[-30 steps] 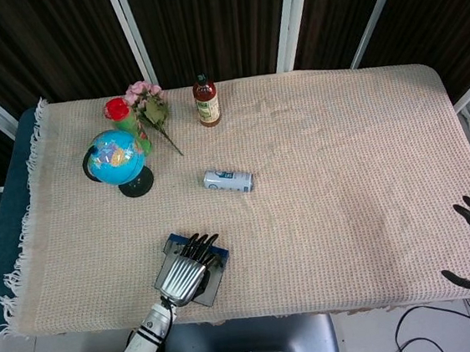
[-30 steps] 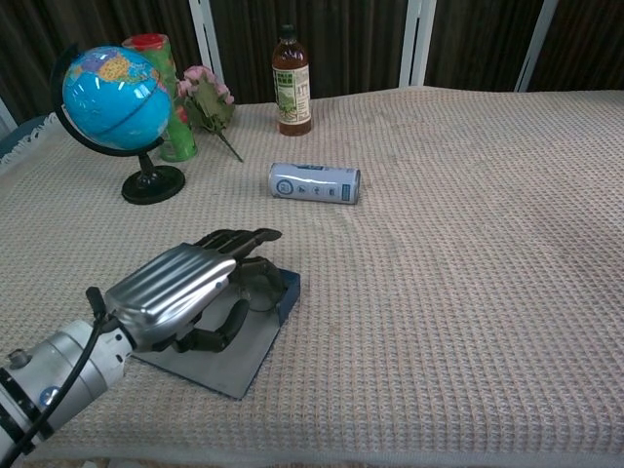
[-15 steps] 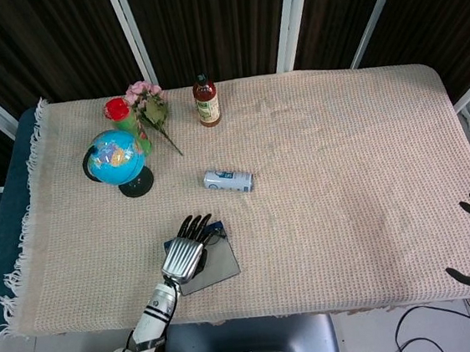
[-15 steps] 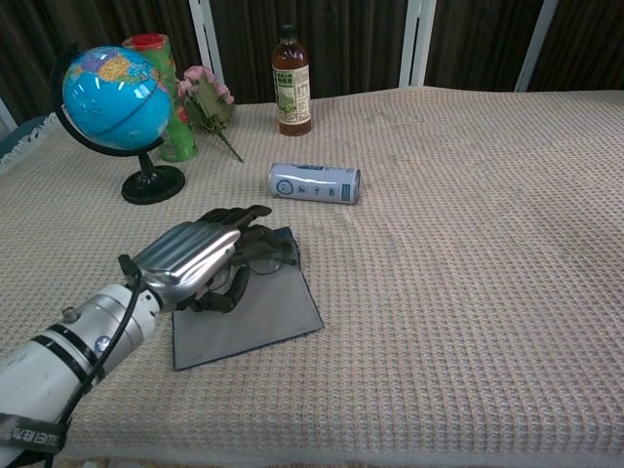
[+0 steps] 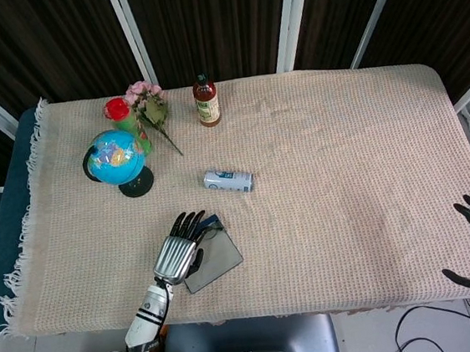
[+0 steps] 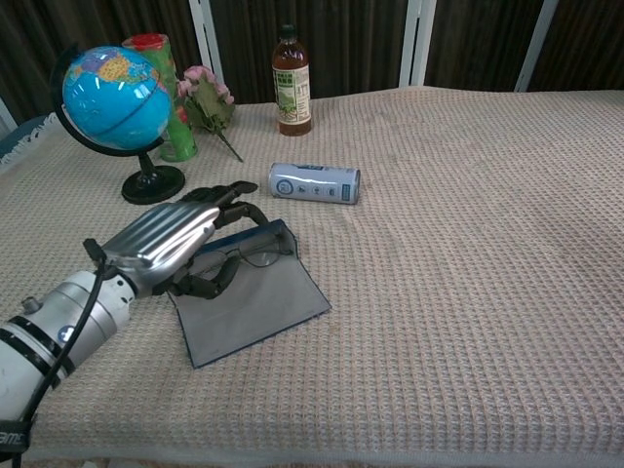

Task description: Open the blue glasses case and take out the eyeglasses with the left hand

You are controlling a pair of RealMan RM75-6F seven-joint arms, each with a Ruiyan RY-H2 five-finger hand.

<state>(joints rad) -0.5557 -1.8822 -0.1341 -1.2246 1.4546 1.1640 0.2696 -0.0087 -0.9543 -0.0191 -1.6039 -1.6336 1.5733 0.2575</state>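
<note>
**Cloth-covered worktop against a dark panelled wall**

A wide worktop point(image 5: 344, 173) is covered by a beige waffle-weave cloth point(image 5: 365, 213) with a fringe point(image 5: 26, 248) along its left edge. Behind the worktop stands a wall of dark brown panels point(image 5: 202, 24) divided by slanting white strips point(image 5: 129, 27). Below the worktop's near edge, grey floor point(image 5: 419, 329) shows, with black cables point(image 5: 418, 316) lying on it. Lighting is even and soft.

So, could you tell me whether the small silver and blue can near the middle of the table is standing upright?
No, the small silver and blue can lies on its side on the beige woven tablecloth, its long side facing the chest camera.
</note>
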